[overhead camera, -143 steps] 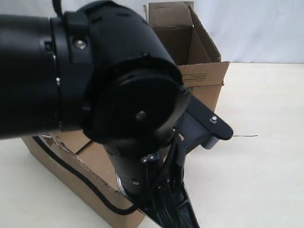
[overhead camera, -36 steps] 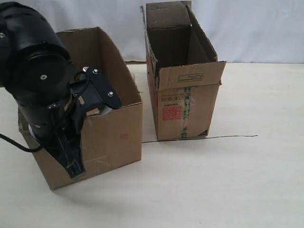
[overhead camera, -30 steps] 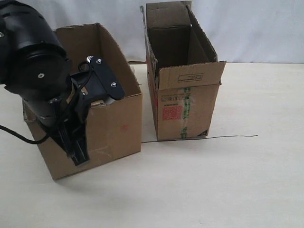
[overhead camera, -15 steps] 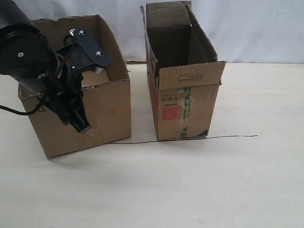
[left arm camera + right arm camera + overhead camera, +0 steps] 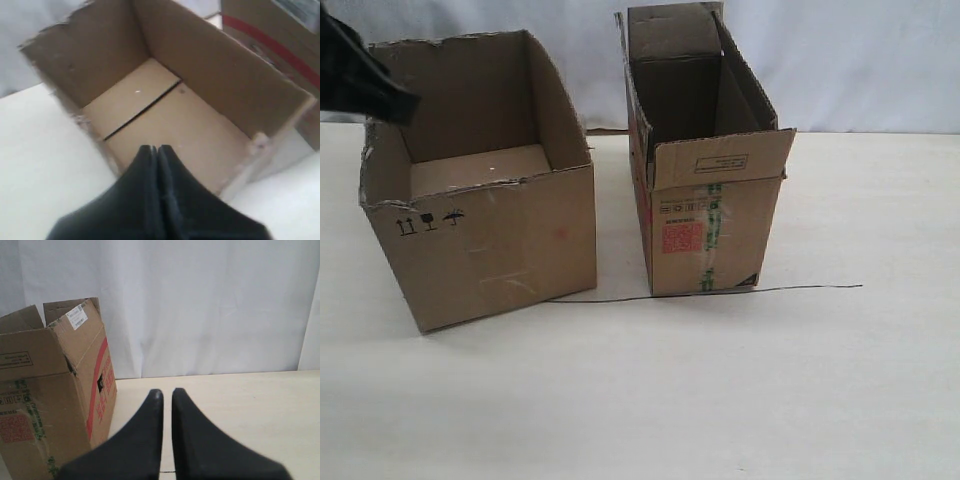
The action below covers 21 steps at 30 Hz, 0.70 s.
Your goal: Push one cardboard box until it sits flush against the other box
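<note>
Gap between the two cartons not yet closed

The cardboard box [image 5: 485, 180] sits just below the left gripper [image 5: 157, 149], whose fingers are pressed together and empty; the other box [image 5: 705, 160] stands beyond it, near but apart. A high push on the torn rim could tip or skew it. The right gripper [image 5: 167, 392], nearly closed and empty, hangs beside the taller carton.

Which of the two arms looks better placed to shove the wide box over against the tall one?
Probably the left. Its gripper hangs over the cardboard box, on the far side from the other box, so it could push across the gap. The right gripper sits beyond the tall box.
</note>
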### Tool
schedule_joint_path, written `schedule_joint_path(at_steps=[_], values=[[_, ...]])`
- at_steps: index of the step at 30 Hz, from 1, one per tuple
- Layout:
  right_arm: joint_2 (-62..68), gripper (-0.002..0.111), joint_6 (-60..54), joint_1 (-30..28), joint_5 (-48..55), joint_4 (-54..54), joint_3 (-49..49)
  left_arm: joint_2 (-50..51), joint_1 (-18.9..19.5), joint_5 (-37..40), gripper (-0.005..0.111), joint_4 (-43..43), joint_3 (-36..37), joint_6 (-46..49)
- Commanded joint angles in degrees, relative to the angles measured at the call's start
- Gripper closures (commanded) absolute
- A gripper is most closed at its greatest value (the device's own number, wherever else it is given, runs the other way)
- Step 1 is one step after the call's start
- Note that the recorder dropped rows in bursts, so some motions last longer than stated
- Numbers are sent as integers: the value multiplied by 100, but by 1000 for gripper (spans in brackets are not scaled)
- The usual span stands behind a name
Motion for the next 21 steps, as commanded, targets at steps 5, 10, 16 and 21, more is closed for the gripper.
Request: schedule_joint_path(at_steps=[5, 10, 16, 21], values=[[-20, 103, -30, 23, -51, -4, 30, 107, 2492, -1184, 107, -716, 491, -855], [-20, 103, -30, 23, -51, -4, 30, 552, 3715, -2023, 107, -2125, 682, -342], [-20, 103, -30, 23, -51, -4, 30, 1990, 4432, -2184, 107, -5444, 671, 2520], [-20, 103, -30, 23, -51, -4, 30, 3167, 4833, -1715, 107, -8989, 671, 5669]])
